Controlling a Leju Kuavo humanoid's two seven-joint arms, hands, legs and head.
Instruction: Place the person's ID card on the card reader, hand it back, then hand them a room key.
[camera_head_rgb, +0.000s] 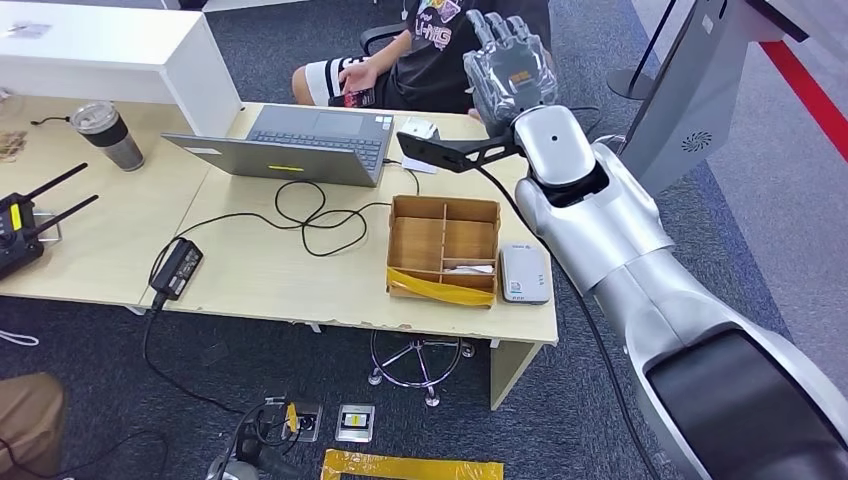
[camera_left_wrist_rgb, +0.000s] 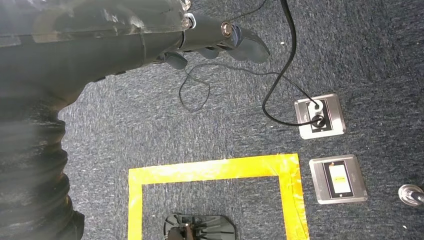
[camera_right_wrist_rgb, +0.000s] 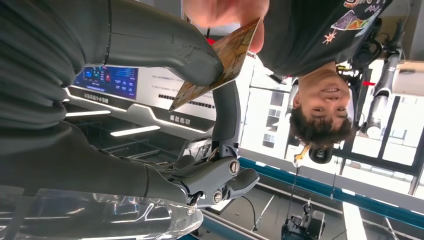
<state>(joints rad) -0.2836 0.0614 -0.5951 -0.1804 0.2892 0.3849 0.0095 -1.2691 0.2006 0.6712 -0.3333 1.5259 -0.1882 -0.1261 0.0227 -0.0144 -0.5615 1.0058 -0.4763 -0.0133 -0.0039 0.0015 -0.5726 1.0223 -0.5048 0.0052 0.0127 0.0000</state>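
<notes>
a card (camera_right_wrist_rgb: 220, 62) sits pinched between the thumb and a finger of the robot's right hand (camera_right_wrist_rgb: 200, 115), while a person's fingers (camera_right_wrist_rgb: 225, 10) grip its far edge, evidently a handover, though which way cannot be told. the head view shows that hand (camera_head_rgb: 510, 65) raised toward the seated person (camera_head_rgb: 420, 50), beyond the reader (camera_head_rgb: 524, 273) and box (camera_head_rgb: 443, 248) on the desk (camera_head_rgb: 250, 280); the card is hidden there. the left hand (camera_left_wrist_rgb: 210, 40) hangs over the carpet (camera_left_wrist_rgb: 350, 60), fingers curled, holding nothing.

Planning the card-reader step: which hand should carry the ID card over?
Right. The right hand is raised toward the person, thumb on the card. The left hand hangs over the floor, while the card reader sits on the table's right end.
</notes>
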